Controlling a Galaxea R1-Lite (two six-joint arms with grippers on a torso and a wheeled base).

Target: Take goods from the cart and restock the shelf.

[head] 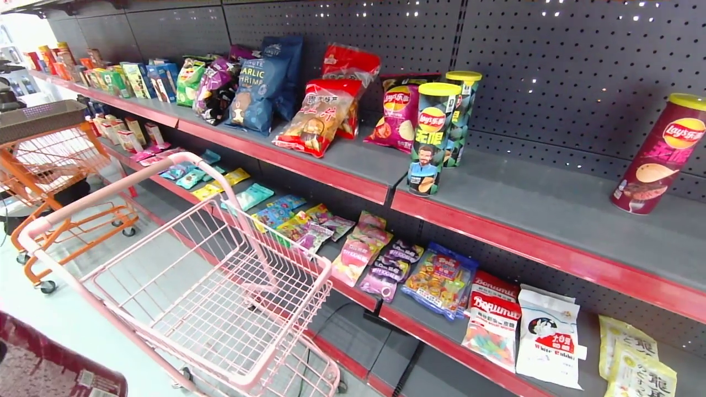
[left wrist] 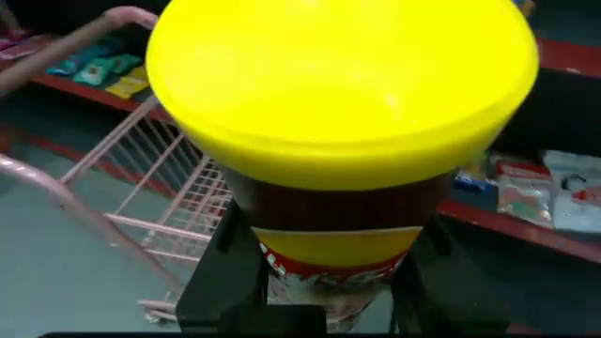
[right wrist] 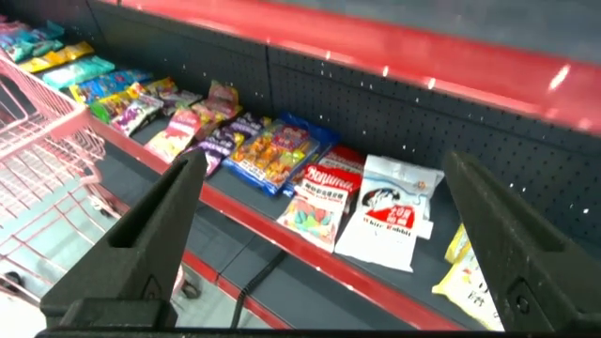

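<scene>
Left hand (left wrist: 333,282): pinching a red chip can (left wrist: 338,84), yellow lid, near the pink cart (head: 265,218).
Right hand (right wrist: 324,174): spread, facing the lower shelf (right wrist: 376,282).
Shelf (head: 524,204): grey boards, red edges, pegboard (head: 551,82) back.
Floor (head: 66,320): pale; orange cart (head: 55,160) beyond.

Lettering stands on the blue bag (head: 255,94), green can (head: 430,140) and white pouch (head: 549,339).

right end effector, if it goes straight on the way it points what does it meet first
The right end effector would probably meet the red candy bag on the lower shelf; nothing looks nearer, though depth is unclear.
</scene>
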